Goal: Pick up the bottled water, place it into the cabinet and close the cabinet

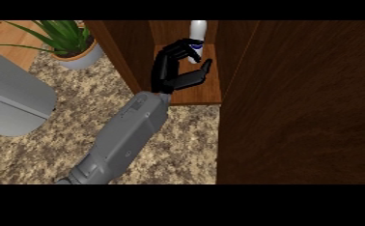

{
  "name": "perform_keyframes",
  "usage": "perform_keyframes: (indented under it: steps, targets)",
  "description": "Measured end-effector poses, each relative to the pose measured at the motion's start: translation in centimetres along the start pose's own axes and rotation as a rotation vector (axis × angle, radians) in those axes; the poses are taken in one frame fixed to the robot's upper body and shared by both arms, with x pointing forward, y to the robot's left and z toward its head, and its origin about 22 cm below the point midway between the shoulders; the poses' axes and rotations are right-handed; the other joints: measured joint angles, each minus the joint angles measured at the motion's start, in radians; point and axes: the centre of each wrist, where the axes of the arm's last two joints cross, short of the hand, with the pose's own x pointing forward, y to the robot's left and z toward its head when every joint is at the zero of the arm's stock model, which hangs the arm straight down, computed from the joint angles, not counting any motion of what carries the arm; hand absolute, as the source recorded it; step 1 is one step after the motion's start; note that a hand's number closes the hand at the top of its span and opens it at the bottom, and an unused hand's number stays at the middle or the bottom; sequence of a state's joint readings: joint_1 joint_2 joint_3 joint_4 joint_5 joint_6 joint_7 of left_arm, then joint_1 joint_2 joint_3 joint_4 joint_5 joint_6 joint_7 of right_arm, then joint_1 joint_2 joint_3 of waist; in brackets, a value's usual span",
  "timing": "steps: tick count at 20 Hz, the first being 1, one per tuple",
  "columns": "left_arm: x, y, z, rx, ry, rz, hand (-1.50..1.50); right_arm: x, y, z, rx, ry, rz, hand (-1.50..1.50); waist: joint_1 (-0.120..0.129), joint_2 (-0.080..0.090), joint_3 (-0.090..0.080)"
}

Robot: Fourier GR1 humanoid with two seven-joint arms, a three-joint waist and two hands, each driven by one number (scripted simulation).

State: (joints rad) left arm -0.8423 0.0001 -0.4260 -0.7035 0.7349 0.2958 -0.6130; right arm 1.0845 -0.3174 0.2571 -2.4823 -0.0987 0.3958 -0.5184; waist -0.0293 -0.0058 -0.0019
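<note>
Bottled water (197,29) stands upright on the cabinet (128,51) shelf, toward the cabinet's back, so the placing looks done. Left hand (173,70) reaches into the cabinet opening, its relaxed, half-bent fingers (184,50) in front of the bottle's lower part and the thumb spread away; I judge it let go. The cabinet door (285,99) stands open at the cabinet's right, waiting to be closed.

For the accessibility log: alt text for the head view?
A hand reaches into the open cabinet, fingers half-bent in front of a white bottle standing on its shelf. The cabinet door stands open at right; a potted plant sits at upper left.
</note>
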Motion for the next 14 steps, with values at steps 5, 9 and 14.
perform_keyframes:
  steps: [5, 9, 14]
  targets:
    - [-1.2, -1.3, 5.2, -0.093, 0.062, 0.118, -1.50, 0.0, 0.7, 0.0, -0.028, 0.004, -0.014, -1.50, 0.021, -0.005, 0.000]
    - [-1.3, -1.6, 9.5, -0.095, 0.090, 0.143, -1.50, 0.2, 1.1, 0.2, -0.052, 0.008, -0.010, -1.50, 0.040, -0.009, 0.000]
    - [0.0, 1.9, 14.5, -0.031, 0.079, 0.132, -1.50, 0.1, 1.6, 0.3, -0.063, -0.001, -0.019, -1.50, 0.055, -0.011, 0.000]
